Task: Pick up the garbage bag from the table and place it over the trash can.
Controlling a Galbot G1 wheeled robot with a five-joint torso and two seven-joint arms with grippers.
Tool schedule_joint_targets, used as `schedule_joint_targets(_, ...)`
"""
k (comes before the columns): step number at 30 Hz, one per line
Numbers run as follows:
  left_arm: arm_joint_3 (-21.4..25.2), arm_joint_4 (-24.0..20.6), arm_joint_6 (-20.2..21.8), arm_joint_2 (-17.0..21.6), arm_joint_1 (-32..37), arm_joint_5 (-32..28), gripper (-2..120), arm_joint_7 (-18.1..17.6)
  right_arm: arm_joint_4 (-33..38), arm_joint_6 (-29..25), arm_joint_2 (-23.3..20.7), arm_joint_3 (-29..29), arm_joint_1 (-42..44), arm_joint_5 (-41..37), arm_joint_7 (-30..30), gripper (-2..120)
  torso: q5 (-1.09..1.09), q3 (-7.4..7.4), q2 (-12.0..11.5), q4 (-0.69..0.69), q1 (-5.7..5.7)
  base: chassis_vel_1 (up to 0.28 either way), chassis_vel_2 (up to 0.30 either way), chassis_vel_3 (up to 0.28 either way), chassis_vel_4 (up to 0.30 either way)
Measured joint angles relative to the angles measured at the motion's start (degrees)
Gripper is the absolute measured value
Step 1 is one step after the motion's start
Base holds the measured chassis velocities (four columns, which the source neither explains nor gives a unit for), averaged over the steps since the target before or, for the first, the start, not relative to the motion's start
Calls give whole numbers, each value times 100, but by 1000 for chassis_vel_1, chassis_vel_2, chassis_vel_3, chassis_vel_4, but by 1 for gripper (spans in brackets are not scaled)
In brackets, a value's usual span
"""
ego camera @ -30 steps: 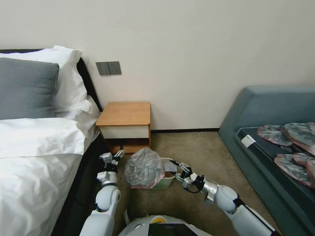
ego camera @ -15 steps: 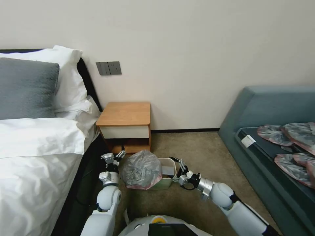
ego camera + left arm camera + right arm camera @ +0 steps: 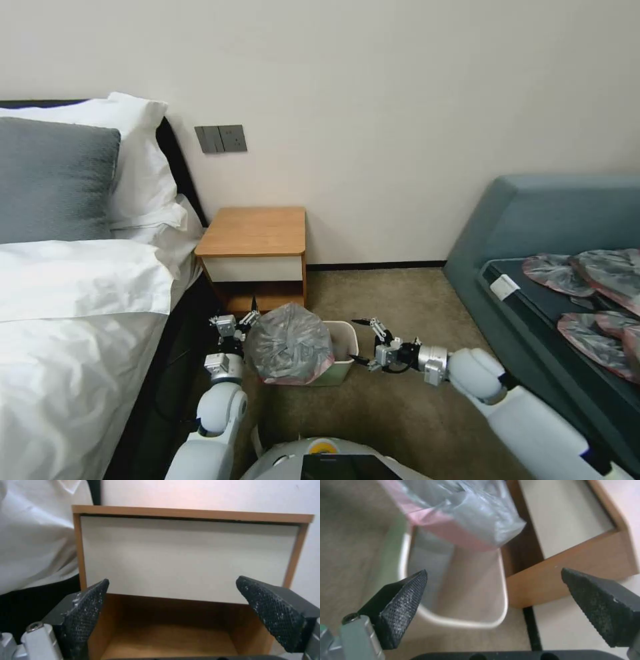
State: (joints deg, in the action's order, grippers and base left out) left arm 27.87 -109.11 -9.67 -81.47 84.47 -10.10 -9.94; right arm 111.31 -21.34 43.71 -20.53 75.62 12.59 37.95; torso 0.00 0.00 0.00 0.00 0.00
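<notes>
Two end effectors released: left end effector (image 3: 239, 321) | right end effector (image 3: 369, 341) | crinkly translucent garbage bag (image 3: 288, 342) half-covering rounded trash can (image 3: 343, 335)

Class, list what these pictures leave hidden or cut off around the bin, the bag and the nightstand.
- Head view: the garbage bag covers the left part of the trash can; how far its rim is seated cannot be told.
- Left wrist view: the table, its shelf cut off by the left gripper.
- Right wrist view: the bag's top is cut off; the right gripper is open.

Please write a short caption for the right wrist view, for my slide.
Open right gripper beside the trash can, with the garbage bag draped over its far end.
</notes>
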Motion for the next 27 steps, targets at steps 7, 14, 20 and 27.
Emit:
schedule_joint_targets(7, -14, -139, 104, 246, 128, -59, 98, 192, 56, 27, -6, -472, 101, -332, 1146, 100, 0, 0, 0, 0, 0, 0, 0, 0, 0)
schedule_joint_targets(14, -53, -547, 365, 435, 329, -370, 98, 319, 241, -139, -5, -992, 179, -370, 1919, 100, -2, 0, 0, 0, 0, 0, 0, 0, 0)
schedule_joint_targets(20, -81, -1436, 1437, 882, 799, -998, 98, 747, 357, -449, 511, -1617, 307, -423, 1987, 100, 0, 0, 0, 1, 0, 0, 0, 0, 0)
schedule_joint_targets(27, -42, -2021, 2448, 1082, 1130, -1231, 95, 972, 509, -859, 1546, -2142, 542, -514, 1990, 100, 1, 0, 0, -2, 0, 0, 0, 0, 0)
